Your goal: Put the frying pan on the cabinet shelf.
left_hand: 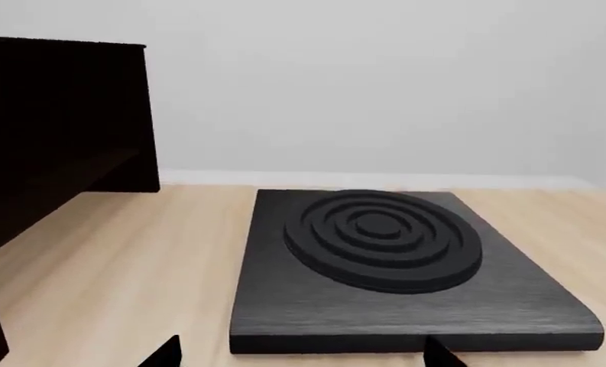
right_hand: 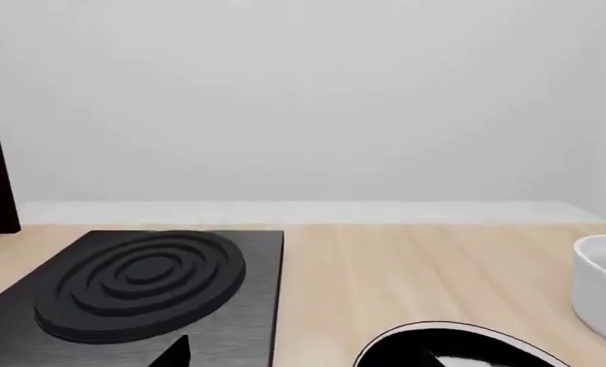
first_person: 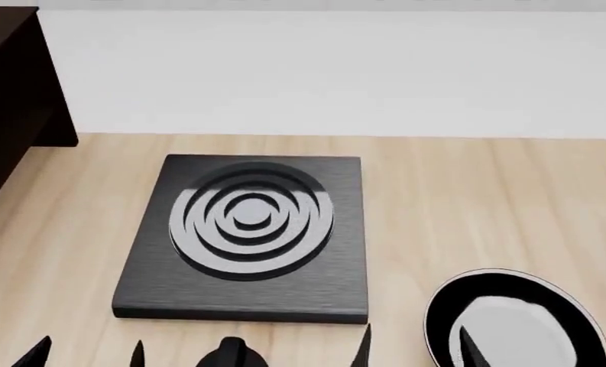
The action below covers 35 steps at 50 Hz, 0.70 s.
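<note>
frying pan (first_person: 516, 321) cut off, handle unseen | left claw (first_person: 86, 353) spread | right claw (first_person: 415, 348) spread

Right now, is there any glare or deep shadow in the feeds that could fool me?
Head view: the burner plate shows bright grey sheen on its rings, and the frying pan glares pale inside. Left wrist view: the same rings look matte black, while the cabinet is nearly featureless dark, its shelf hard to make out. Right wrist view: evenly lit, nothing blurred.

cabinet (first_person: 7, 99) far left | burner plate (first_person: 247, 237) centre | frying pan (first_person: 516, 321) front right
</note>
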{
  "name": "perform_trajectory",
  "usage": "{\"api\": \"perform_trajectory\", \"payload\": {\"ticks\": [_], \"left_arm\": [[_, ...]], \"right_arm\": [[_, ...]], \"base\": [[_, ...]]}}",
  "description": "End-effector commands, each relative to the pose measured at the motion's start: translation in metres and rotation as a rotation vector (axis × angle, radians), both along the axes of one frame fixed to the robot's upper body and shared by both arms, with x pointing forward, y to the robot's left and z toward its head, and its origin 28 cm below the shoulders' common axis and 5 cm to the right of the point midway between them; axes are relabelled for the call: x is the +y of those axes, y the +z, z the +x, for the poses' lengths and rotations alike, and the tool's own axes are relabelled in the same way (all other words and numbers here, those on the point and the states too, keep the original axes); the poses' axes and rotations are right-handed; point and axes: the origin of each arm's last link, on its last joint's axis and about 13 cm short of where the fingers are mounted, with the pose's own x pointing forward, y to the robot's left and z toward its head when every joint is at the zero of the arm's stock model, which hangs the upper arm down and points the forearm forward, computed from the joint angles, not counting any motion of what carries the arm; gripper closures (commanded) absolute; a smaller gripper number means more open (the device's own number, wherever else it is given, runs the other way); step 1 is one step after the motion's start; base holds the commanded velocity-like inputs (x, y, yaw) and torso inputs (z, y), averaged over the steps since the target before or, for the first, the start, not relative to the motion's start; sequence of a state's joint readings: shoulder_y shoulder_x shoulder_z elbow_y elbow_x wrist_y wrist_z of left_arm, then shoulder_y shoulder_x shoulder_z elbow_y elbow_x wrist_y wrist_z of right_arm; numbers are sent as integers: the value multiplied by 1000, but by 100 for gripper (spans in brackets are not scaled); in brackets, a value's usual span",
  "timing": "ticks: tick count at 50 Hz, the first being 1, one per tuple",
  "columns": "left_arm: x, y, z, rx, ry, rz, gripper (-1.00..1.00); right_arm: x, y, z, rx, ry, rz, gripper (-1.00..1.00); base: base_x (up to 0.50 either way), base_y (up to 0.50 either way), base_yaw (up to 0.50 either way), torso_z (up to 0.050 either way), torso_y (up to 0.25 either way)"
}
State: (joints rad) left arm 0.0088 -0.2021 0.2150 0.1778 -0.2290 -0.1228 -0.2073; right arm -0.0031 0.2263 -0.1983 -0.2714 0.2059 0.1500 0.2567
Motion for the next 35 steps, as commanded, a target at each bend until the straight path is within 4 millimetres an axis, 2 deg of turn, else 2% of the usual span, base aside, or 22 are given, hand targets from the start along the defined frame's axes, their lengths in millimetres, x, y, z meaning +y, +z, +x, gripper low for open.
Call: {"api": "perform_trajectory", "payload": {"ticks": [1,7,15,17,19,22,29,31,35], "left_arm": [[1,40,-7,-42,-23,11,-100],[4,63,-12,-63,-31,28,-100],[5,88,-16,-65,-50,20,-100],[5,90,-18,-60,-52,11,-100],[3,91,-20,-53,-67,-6,-100],[0,88,-22,-41,-87,3,-100],[1,90,-22,-34,-82,3,-100],[0,90,-23,-37,-87,8,-100],[0,90,-23,-37,-89,9,-100]], "right_arm": [[-8,51,-9,-45,-11,-31,-100],[-14,77,-18,-34,-30,-37,-100],[-28,101,-32,129,-76,-114,-100],[-33,106,-36,170,-115,-163,-100],[-40,113,-40,224,-225,-132,-100],[-48,118,-45,244,-216,-99,-100],[-54,108,-52,380,-212,-40,-100],[-55,93,-50,473,-200,19,-100],[-56,82,-50,525,-194,0,-100]], "base": [[0,0,0,0,0],[0,0,0,0,0],[0,0,0,0,0],[0,0,0,0,0],[0,0,0,0,0],[0,0,0,0,0],[0,0,0,0,0],[0,0,0,0,0],[0,0,0,0,0]]}}
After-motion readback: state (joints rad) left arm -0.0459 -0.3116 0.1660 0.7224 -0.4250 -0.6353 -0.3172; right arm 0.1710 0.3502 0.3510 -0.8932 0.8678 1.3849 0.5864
